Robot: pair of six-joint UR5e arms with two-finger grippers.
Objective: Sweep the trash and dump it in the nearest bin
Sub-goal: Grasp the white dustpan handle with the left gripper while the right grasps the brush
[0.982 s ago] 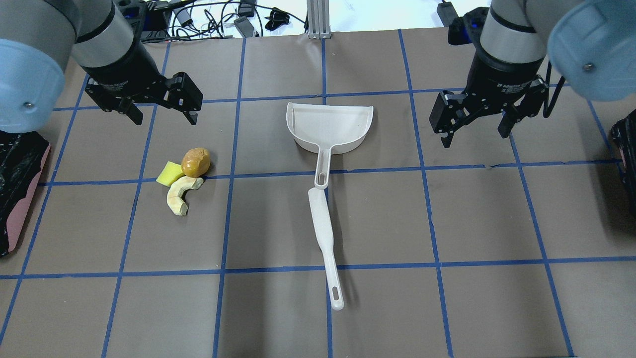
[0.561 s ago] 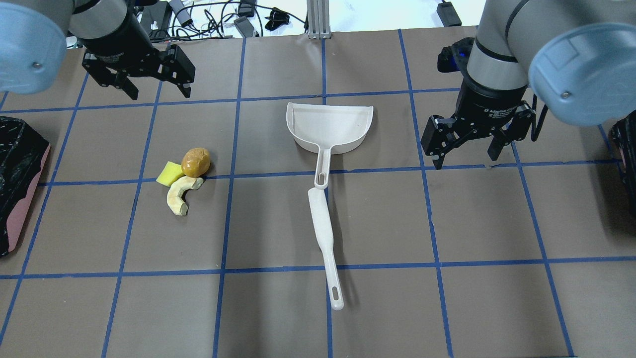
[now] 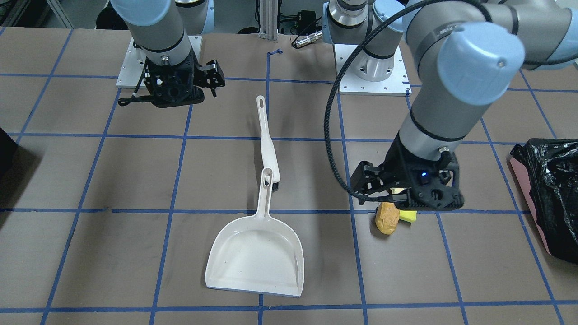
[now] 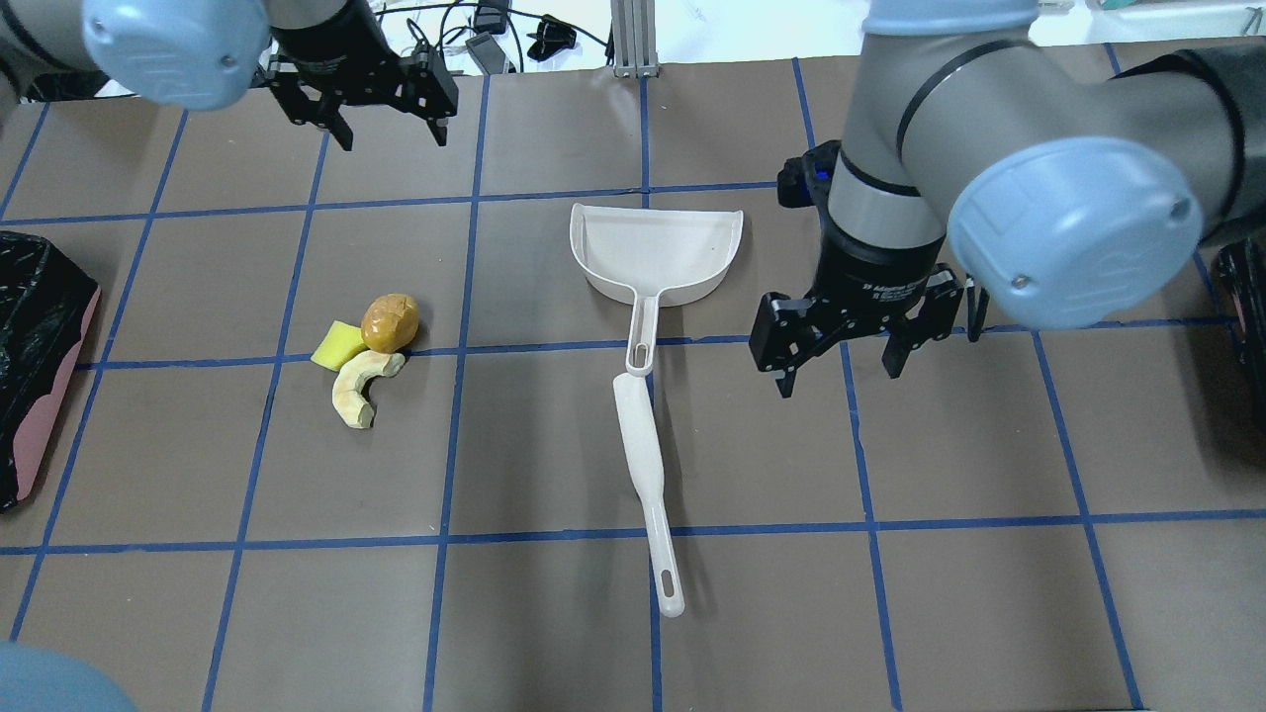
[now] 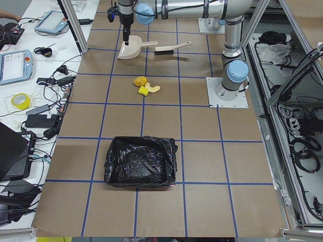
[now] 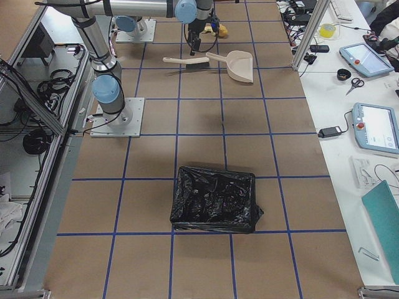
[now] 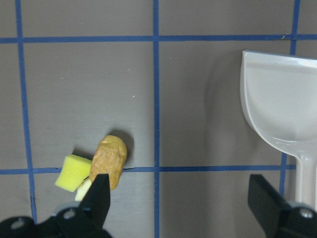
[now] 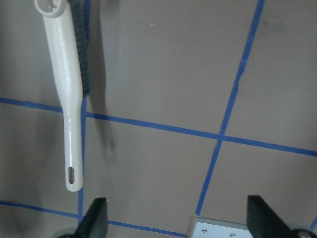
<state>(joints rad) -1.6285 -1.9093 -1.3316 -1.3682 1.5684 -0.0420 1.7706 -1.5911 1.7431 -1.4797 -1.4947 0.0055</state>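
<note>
The left fingers (image 7: 98, 201) are spread wide and empty. Just past one tip lie the orange-brown potato-like lump (image 7: 110, 159), yellow-green sponge cube (image 7: 73, 172) and pale cream curved peel (image 4: 358, 388), touching one another on the brown table (image 4: 554, 445). The right fingers (image 8: 95, 220) are spread and empty, with the white plastic brush (image 8: 67, 99) beyond one tip. The pink-sided, black-bagged bin (image 4: 45, 415) sits well apart from both.

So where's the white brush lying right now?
In the overhead view the brush lies flat mid-frame, its bristle end meeting the tip of the dustpan handle, with the trash off to its left.
</note>
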